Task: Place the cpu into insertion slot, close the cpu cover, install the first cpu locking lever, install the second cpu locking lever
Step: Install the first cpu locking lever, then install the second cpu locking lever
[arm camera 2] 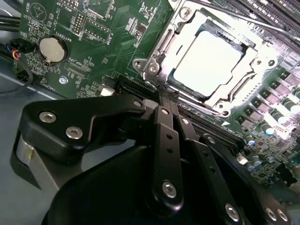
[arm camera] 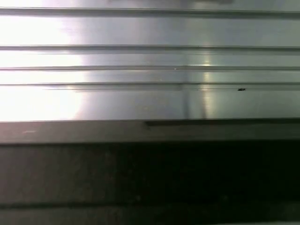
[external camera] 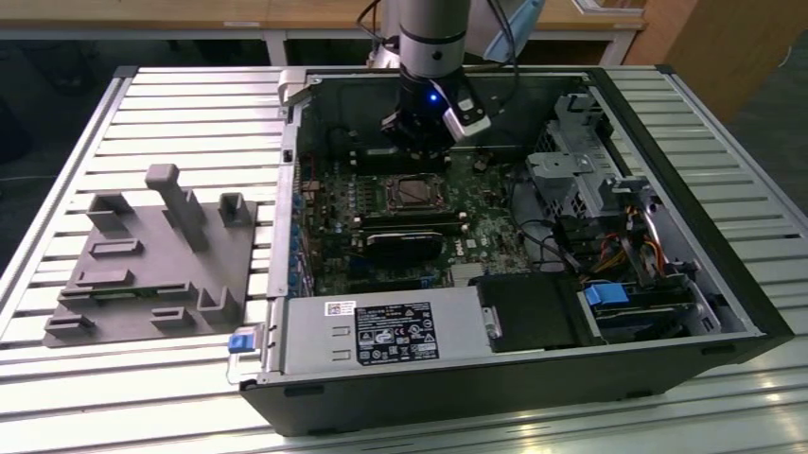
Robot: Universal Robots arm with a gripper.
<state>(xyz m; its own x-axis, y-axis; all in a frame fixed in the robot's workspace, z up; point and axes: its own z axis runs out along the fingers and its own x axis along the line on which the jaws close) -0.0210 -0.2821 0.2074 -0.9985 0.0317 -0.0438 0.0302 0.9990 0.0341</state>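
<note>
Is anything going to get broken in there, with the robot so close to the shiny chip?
Maybe. The gripper sits right beside the cpu cover, which is down over the cpu; a push at an angle might bend that thin metal frame. The green board around it is crowded with tiny parts, like the round battery, that a sideways slip could knock.

A grey fixture block (external camera: pixel 158 260) lies beside the open computer case (external camera: pixel 505 397).
</note>
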